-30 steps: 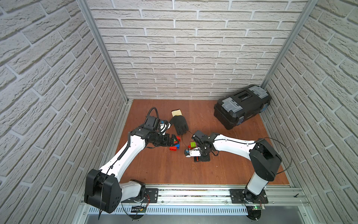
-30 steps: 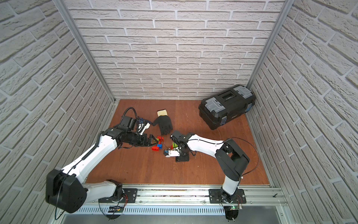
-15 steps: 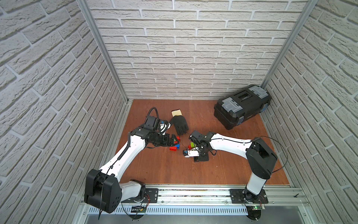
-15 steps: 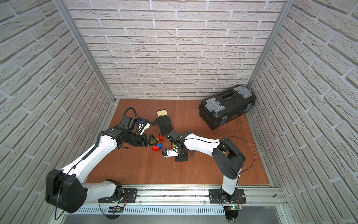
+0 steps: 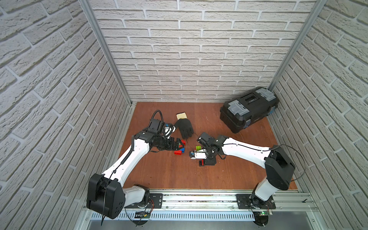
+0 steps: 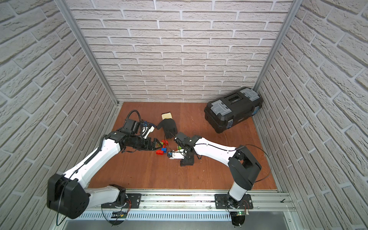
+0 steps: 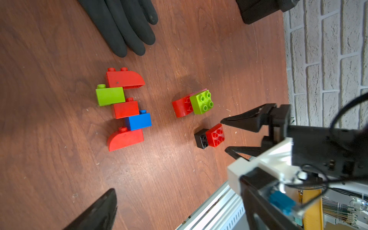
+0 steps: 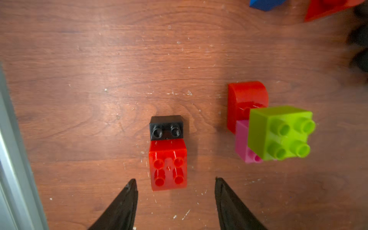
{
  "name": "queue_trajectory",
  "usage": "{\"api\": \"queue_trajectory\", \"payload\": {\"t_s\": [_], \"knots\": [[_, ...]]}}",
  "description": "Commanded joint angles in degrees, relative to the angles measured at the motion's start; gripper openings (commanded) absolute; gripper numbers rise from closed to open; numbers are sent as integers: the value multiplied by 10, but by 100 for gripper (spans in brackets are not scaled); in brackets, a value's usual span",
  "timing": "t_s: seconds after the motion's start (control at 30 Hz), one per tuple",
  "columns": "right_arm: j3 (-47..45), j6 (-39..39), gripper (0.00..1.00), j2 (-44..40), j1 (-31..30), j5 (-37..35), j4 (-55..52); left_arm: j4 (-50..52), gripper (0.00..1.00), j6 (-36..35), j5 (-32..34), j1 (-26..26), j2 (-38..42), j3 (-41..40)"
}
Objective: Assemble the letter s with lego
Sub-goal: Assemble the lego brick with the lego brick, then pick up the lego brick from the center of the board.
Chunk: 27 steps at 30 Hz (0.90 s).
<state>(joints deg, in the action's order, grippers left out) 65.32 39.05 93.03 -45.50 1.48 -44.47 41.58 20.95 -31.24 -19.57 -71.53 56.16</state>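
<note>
Five lego bricks lie joined in a stepped row: a red curved brick (image 7: 124,79), a lime green one (image 7: 109,96), a red one (image 7: 125,109), a blue one (image 7: 138,121) and a second red curved brick (image 7: 125,139). In both top views this row (image 5: 179,151) (image 6: 161,149) lies at the tips of my left gripper (image 5: 177,145) (image 6: 155,146), which is open wide; one of its fingertips (image 7: 99,209) shows. A red brick (image 8: 168,165) joined to a black brick (image 8: 166,127) rests on the table just ahead of my open right gripper (image 8: 175,182) (image 7: 224,135) (image 5: 205,162). A lime green brick (image 8: 278,133) sits on pink and red bricks nearby.
A black glove (image 5: 184,127) (image 6: 168,127) lies behind the bricks, its fingers pointing at them. A black toolbox (image 5: 249,108) (image 6: 233,109) stands at the back right corner. Brick walls enclose three sides, and a metal rail (image 5: 195,199) runs along the front.
My right arm has risen a little, and its jaws now stand apart behind the red and black pair. The left arm has not moved.
</note>
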Motion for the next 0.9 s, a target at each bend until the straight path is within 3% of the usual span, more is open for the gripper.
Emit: {"api": "queue_trajectory", "payload": {"t_s": [0.0,0.53,0.67,0.77,0.87], "knots": [[-34,-29,65,-57,13,20,38,-15,98,-25,14,-14,4,4],[-256,-304,70,-291,130,145,248,-134,88,-147,168,-237,-16,-14],[-292,-357,75,-326,145,166,287,-166,85,-185,204,-283,-47,-24],[-297,-432,84,-348,162,132,297,-178,82,-203,225,-305,-78,-20],[-285,-451,84,-341,201,191,265,-190,81,-227,240,-323,-100,-17]]}}
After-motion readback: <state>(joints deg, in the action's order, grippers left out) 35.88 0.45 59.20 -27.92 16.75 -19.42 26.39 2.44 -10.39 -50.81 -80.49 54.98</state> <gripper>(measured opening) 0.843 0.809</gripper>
